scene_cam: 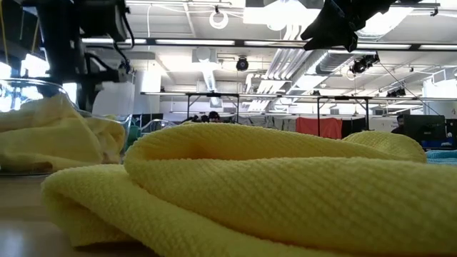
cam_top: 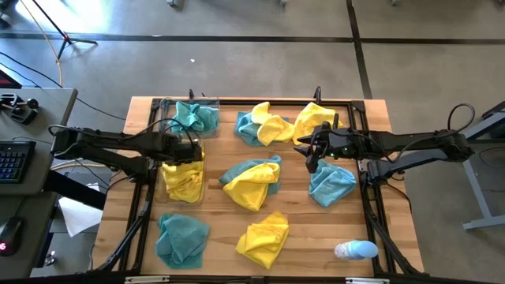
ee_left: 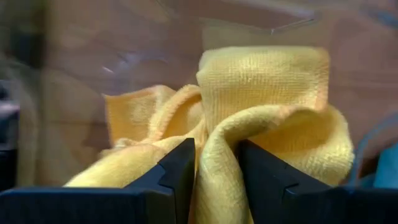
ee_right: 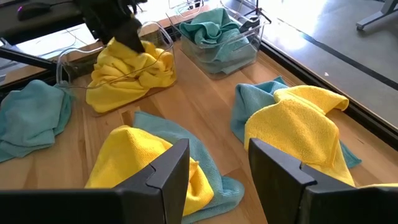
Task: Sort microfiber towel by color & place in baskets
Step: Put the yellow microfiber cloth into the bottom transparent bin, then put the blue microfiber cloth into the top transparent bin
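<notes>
Left gripper (ee_left: pixel 214 180) over clear plastic basket with yellow cloths (cam_top: pixel 162 185) at counter's left; fingers (ee_left: pixel 177 177) pinching fold of bright yellow fuzzy towel (ee_left: pixel 267 106).

Risk: fuzzy pile clings to fingers on release, towel lifts out again or drapes over basket wall.

Right gripper (ee_right: pixel 214 171) hovers mid-counter, fingers spread, empty.

No readable writing or brands.

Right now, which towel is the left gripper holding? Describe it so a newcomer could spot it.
Find the clear basket on the table's left side, the one holding yellow. The left gripper is shut on a yellow towel bunched inside it. The neighbouring basket holds only teal.
</notes>
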Robot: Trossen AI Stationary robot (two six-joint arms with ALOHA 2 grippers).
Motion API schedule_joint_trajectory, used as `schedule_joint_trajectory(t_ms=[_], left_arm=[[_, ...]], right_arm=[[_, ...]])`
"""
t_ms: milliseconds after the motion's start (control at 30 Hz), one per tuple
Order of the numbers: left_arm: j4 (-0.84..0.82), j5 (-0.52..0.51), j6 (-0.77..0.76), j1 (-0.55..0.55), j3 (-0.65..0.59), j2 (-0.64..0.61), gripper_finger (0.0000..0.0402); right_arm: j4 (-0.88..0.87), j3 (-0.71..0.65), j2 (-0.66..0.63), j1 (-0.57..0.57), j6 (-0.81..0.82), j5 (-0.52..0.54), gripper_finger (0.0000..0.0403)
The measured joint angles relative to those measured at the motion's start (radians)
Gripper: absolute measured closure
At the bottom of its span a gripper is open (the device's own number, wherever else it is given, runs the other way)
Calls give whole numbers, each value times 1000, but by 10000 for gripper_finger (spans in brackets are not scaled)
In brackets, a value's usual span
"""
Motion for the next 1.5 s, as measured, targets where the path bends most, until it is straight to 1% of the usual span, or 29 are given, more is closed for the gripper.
schedule_joint_trajectory(t_ms=[133,300,533,667,767,967,1067,1167,1300,1400,1500], left_arm=[[-133,-47,8,0,98,-16,293],[-240,-111,11,0,205,-20,293],[-256,-135,28,-9,281,-20,293],[-228,-135,15,-58,298,-16,293],[-158,-135,-20,-126,300,-12,294],[-15,-136,-145,-310,301,42,294],[-11,-136,-239,-411,336,100,294],[-65,-134,-334,-504,420,180,294],[-203,-118,-459,-611,578,297,294],[-311,-74,-549,-680,699,376,294],[-385,2,-628,-745,767,442,294]], right_arm=[[-5,0,0,0,-3,0,242],[-16,0,0,0,-4,0,242],[-49,0,0,0,0,0,242],[-82,0,0,0,21,0,242],[-105,0,0,0,35,-1,242],[-153,0,0,1,64,-8,242],[-179,0,0,1,66,-14,242],[-201,0,0,1,71,-18,242],[-221,0,0,1,71,-19,242],[-227,0,0,1,71,-19,242],[-228,0,0,1,71,-19,242]])
